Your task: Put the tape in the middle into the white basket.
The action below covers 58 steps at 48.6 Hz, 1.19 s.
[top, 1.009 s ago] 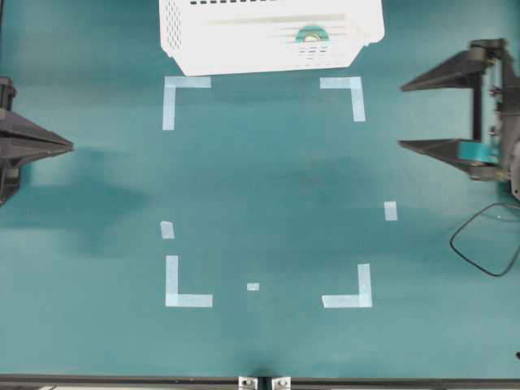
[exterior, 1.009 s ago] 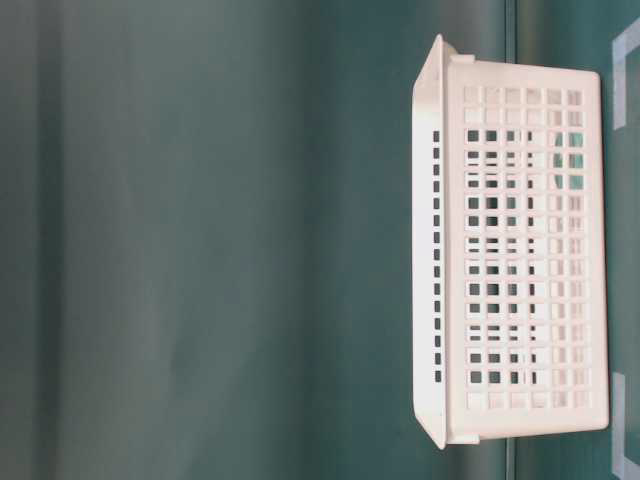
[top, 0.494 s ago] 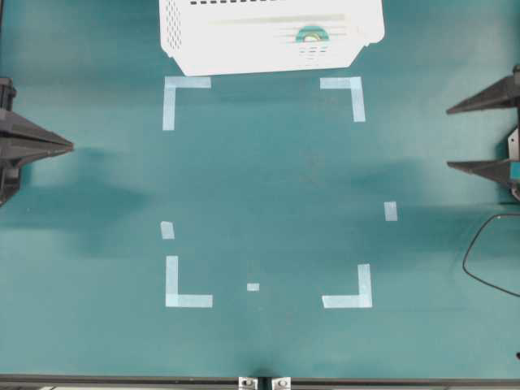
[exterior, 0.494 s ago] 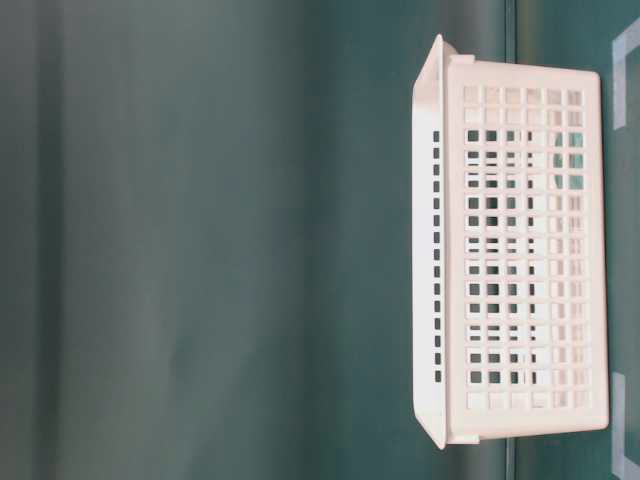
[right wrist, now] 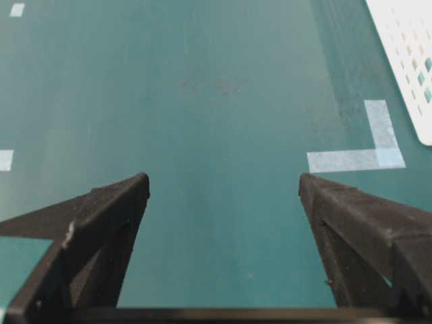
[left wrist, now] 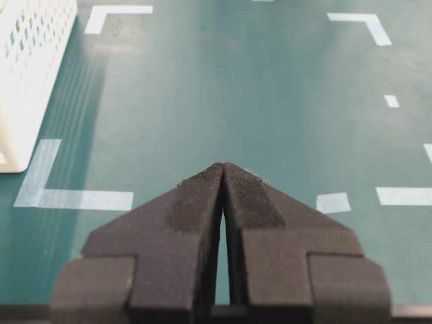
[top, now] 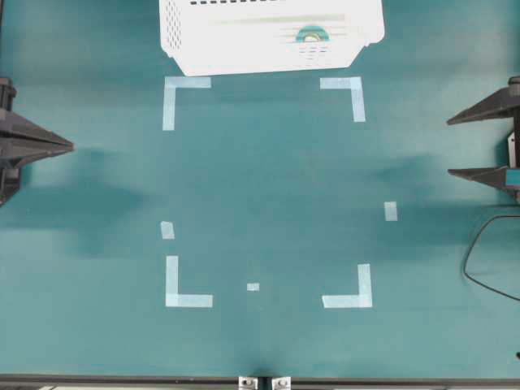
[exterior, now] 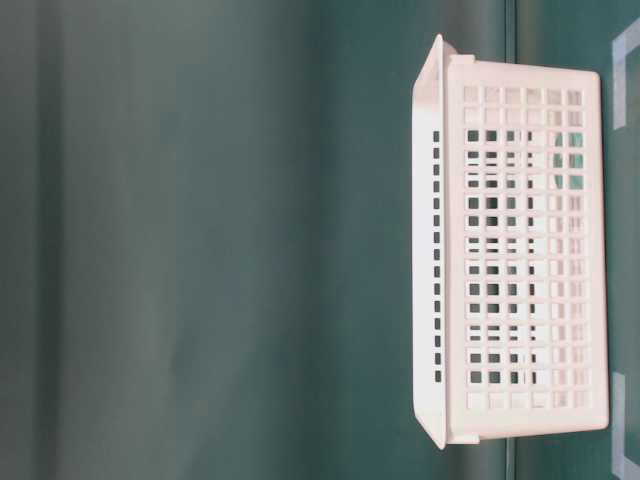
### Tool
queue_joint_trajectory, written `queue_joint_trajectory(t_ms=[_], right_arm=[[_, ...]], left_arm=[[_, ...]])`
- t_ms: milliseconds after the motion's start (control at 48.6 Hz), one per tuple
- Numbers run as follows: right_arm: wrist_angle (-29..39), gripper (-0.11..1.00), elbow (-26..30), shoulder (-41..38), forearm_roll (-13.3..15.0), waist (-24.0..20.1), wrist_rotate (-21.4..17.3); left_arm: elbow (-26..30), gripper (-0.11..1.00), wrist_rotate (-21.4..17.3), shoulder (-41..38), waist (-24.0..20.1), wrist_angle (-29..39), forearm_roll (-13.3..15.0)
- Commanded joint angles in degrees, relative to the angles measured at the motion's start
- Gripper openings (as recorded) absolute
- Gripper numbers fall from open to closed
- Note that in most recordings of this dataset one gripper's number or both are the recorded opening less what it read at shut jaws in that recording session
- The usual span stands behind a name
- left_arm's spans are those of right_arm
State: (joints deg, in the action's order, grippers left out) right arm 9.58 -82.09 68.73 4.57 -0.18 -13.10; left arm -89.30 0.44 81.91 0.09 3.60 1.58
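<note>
Overhead view: the tape [top: 309,34] lies inside the white basket [top: 244,49] at the far edge of the bench [top: 268,179]. Left gripper [top: 69,146] fingers pressed together; right gripper [top: 452,147] fingers spread, holding nothing.

L gripper [top: 69,146] at left edge, jaws pressed together, tips pointing inward, level. R gripper [top: 451,147] at right edge, jaws spread wide, nothing between, pointing inward.
</note>
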Motion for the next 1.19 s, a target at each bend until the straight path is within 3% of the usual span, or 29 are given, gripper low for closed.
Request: queue_joint_trajectory(t_ms=[0,309,659,947,1174], right_arm=[[-1.58,0.97,0.09,-0.88,0.18,-0.18,-0.18],[-7.21,0.97,-2.99,-1.41,0.53,-0.18,0.00],[-14.41,0.97,-6.59,-1.23,7.03,-0.09,-0.18],[-14.33,0.97,-6.68,-1.05,7.03,-0.18,-4.22],[-14.41,0.97,-6.86,-0.79,7.38,-0.18,-4.92]], left_arm=[[0.70,-0.11,-0.09,-0.44,0.18,-0.53,0.09],[0.70,-0.11,-0.09,-0.44,0.18,-0.53,0.09],[0.70,-0.11,-0.09,-0.44,0.18,-0.53,0.09],[0.70,-0.11,-0.09,-0.44,0.18,-0.53,0.00],[0.70,-0.11,-0.09,-0.44,0.18,-0.53,0.09]])
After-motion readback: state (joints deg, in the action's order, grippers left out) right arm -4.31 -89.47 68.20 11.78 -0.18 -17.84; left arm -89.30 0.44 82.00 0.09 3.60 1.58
